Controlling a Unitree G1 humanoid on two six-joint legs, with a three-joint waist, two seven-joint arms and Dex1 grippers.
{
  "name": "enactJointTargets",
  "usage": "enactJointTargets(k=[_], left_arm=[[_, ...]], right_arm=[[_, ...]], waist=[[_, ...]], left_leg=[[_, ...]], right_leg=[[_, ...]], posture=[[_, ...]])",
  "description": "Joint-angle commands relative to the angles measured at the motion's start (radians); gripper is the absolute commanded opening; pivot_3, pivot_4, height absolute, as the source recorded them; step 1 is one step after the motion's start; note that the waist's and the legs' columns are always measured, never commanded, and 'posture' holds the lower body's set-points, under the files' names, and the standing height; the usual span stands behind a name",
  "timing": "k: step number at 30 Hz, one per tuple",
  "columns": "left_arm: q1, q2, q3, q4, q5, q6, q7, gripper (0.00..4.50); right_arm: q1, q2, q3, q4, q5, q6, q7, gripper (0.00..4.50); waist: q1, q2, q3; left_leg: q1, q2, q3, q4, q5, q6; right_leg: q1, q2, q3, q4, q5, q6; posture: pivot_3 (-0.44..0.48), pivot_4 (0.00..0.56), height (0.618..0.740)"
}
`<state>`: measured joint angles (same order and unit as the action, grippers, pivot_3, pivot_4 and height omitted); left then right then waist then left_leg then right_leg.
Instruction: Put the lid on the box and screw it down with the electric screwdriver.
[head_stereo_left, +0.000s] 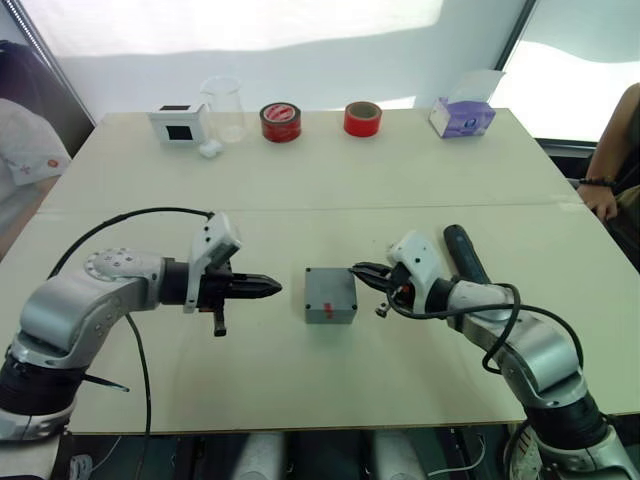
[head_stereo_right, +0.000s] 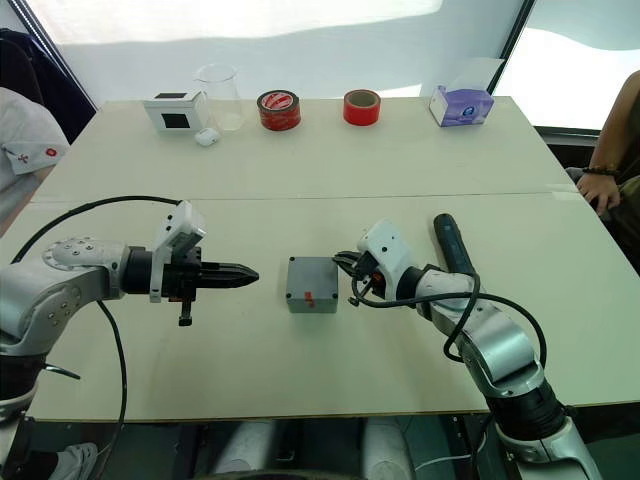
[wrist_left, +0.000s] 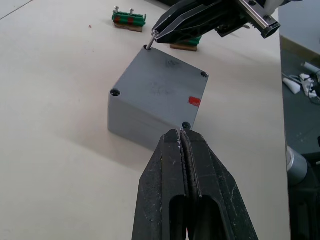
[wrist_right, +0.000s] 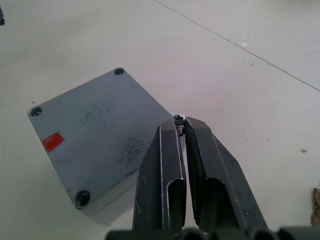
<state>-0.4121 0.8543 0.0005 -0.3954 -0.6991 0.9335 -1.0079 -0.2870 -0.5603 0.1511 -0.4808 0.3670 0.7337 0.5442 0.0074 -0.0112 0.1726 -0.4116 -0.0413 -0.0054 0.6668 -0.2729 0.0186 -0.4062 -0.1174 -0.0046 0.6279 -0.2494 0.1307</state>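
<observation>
Left eye view: your left gripper (head_stereo_left: 268, 288) hovers just left of the box (head_stereo_left: 331, 295) at table centre, fingers pressed together, holding nothing. The lid (wrist_left: 162, 82) sits on the box, red mark on top. The left wrist view adds two green-brown blocks (wrist_left: 129, 19) beyond the box. Your right gripper (head_stereo_left: 362, 271) sits at the box's right edge; the right wrist view shows its fingers pinching a small screw (wrist_right: 179, 119) over the corner hole. The electric screwdriver (head_stereo_left: 464, 254) lies on the table (head_stereo_left: 400, 180) just behind your right arm.
</observation>
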Motion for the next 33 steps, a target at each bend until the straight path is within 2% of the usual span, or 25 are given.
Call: enactJointTargets(k=[1,14,18,23,26,29,33], left_arm=[[-0.018,0.010,0.021,-0.017,-0.014,-0.002,0.003,0.00],[-0.029,0.004,0.010,-0.012,-0.015,-0.005,0.006,0.00],[-0.023,0.004,0.015,-0.017,-0.017,-0.004,0.010,0.00],[-0.020,-0.003,0.020,-0.020,-0.023,-0.006,0.017,0.00],[-0.036,-0.023,0.031,-0.016,-0.043,-0.002,0.028,0.00],[-0.075,-0.056,0.042,-0.008,-0.078,0.008,0.038,0.00],[-0.116,-0.073,0.023,-0.018,-0.095,0.005,0.030,0.00]], right_arm=[[-0.007,0.005,-0.003,-0.010,-0.014,-0.026,0.007,0.05],[-0.018,0.021,0.009,0.012,-0.037,-0.030,0.023,0.05],[-0.025,0.021,0.007,0.020,-0.041,-0.031,0.030,1.33],[-0.040,0.016,-0.013,0.019,-0.037,-0.016,0.032,3.42],[-0.051,0.012,-0.076,-0.003,0.008,0.037,0.026,3.42],[-0.107,0.044,-0.235,-0.003,0.072,0.136,-0.060,3.42],[-0.184,-0.045,-0.390,-0.002,0.180,0.301,-0.038,3.42]], waist=[[0.000,0.000,0.000],[0.000,0.000,0.000],[0.000,0.000,0.000],[0.000,0.000,0.000],[0.001,0.000,0.000],[0.005,0.000,0.000],[0.005,0.001,0.001]], left_leg=[[0.000,0.000,0.000,0.000,0.000,0.000],[0.000,0.000,0.000,0.000,0.000,0.000],[0.000,0.000,0.000,0.000,0.000,0.000],[0.000,0.000,0.000,0.000,0.000,0.000],[0.000,0.000,0.000,0.000,0.000,0.000],[0.000,0.000,0.000,0.000,0.000,0.000],[0.000,0.000,0.000,0.000,0.000,-0.001]], right_leg=[[0.000,0.000,0.000,0.000,0.000,0.000],[0.000,0.000,0.000,0.000,0.000,0.000],[0.000,0.000,0.000,0.000,0.000,0.000],[0.000,0.000,0.000,0.000,0.000,0.000],[0.000,0.000,0.000,0.000,0.000,0.000],[0.000,0.000,0.000,0.000,0.000,0.000],[0.000,0.000,0.000,0.000,0.000,0.000]], posture=[[0.000,0.150,0.740],[0.000,0.150,0.740],[0.000,0.150,0.740],[0.000,0.150,0.740],[0.000,0.150,0.740],[0.000,0.150,0.740],[0.000,0.150,0.740]])
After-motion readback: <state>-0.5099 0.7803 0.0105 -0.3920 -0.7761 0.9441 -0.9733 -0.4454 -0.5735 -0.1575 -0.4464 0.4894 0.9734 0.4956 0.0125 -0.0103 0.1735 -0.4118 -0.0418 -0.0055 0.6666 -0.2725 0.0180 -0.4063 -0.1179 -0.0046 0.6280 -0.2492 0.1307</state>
